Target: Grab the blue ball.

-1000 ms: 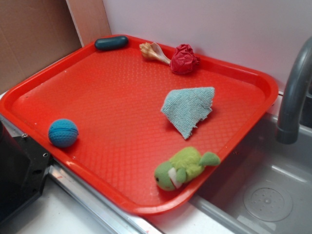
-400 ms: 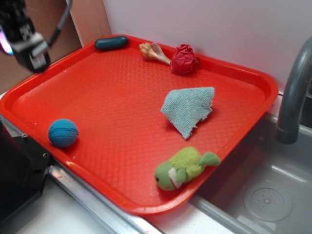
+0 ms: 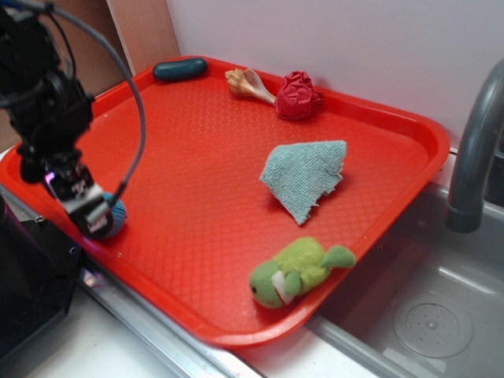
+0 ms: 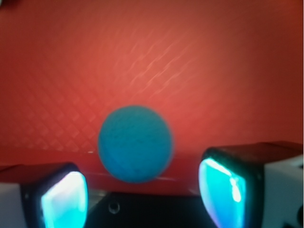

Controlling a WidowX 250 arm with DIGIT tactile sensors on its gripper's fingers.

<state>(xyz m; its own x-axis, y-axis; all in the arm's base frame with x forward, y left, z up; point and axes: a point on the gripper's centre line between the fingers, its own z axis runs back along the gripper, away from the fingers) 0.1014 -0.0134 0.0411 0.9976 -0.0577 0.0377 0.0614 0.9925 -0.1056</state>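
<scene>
**Gripper over ball, not yet closed**

Red, diamond-embossed plastic forms the tray [image 3: 236,197], the largest item; we judge its raised rim is what holds the loose things in. The gripper [image 3: 93,216] hangs at the tray's near-left edge, pointed down. In the wrist view its fingers [image 4: 61,199] stand spread, one on each side of the ball [image 4: 135,144] with clear gaps, so nothing is pinched; we take this as alignment for a grasp. A soft cloth [image 3: 303,177] lies mid-tray, well apart. The ball, round and finely ribbed, rests just inside the rim, mostly hidden in the exterior view.
</scene>
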